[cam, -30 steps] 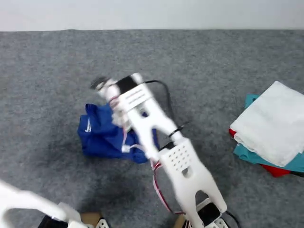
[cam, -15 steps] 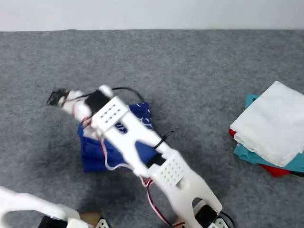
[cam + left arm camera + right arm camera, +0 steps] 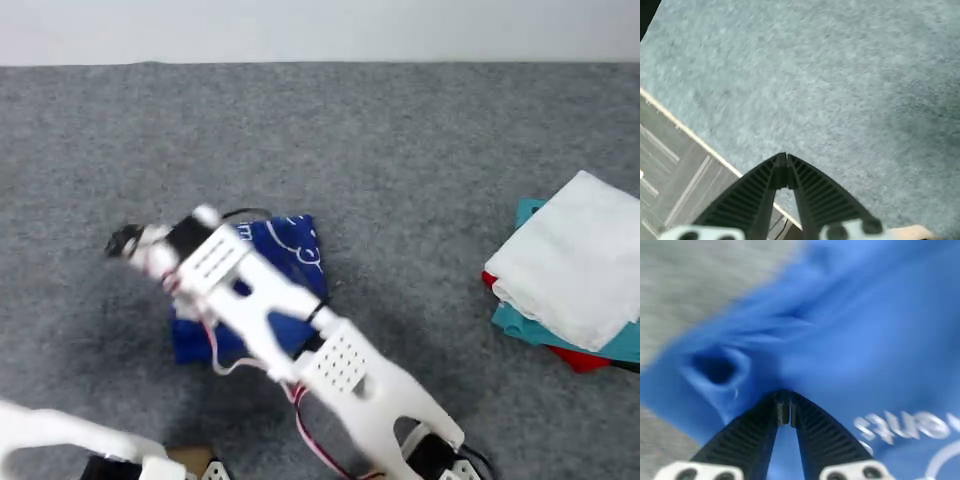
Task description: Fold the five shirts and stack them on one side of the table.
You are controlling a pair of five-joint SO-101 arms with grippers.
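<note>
Jaws on my right gripper [image 3: 784,396] were shut, nothing visibly pinched, blue shirt [image 3: 855,335] just beyond the tips, probably to press its fold flat. Left gripper [image 3: 786,159] was shut too, empty, parked over bare table [image 3: 840,75].

Fingers [image 3: 747,432]: black, ribbed
Blue shirt [image 3: 865,330]: royal blue, white print beside the fingers
Stack: white shirt [image 3: 575,255] over teal shirt [image 3: 512,325] over red shirt [image 3: 580,358]
Counter [image 3: 400,150]: speckled grey

loose shirt [image 3: 290,260]: table [image 3: 420,150] left-centre | folded stack [image 3: 570,270]: right edge | right arm [image 3: 330,365]: above shirt
</note>
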